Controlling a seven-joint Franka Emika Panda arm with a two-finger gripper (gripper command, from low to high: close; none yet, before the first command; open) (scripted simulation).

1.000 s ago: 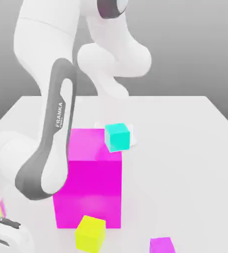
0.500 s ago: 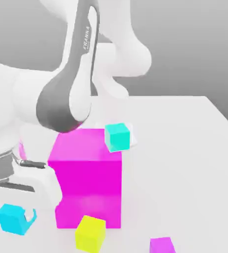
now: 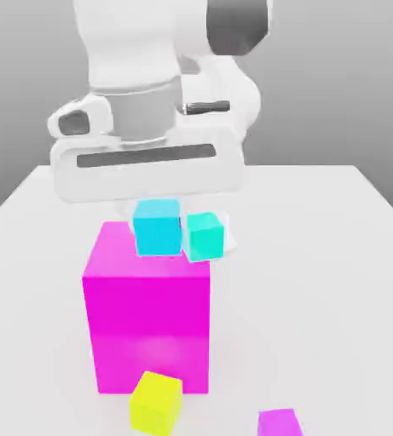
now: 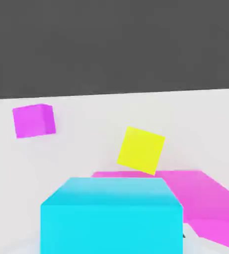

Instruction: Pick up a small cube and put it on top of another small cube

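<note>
White table (image 3: 319, 255), plain grey backdrop; the sky-blue cube (image 3: 158, 226) is small, plain, flat cyan; gripper (image 3: 157, 223) holds it clamped above the big magenta cube (image 3: 148, 324), just beside the turquoise cube (image 3: 205, 236).

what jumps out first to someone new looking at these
The big magenta cube stands mid-table, with the white arm above it. Under the gripper hangs the sky-blue cube, over the magenta cube's top and beside the turquoise cube. A yellow cube and a purple cube sit at the near edge.
</note>
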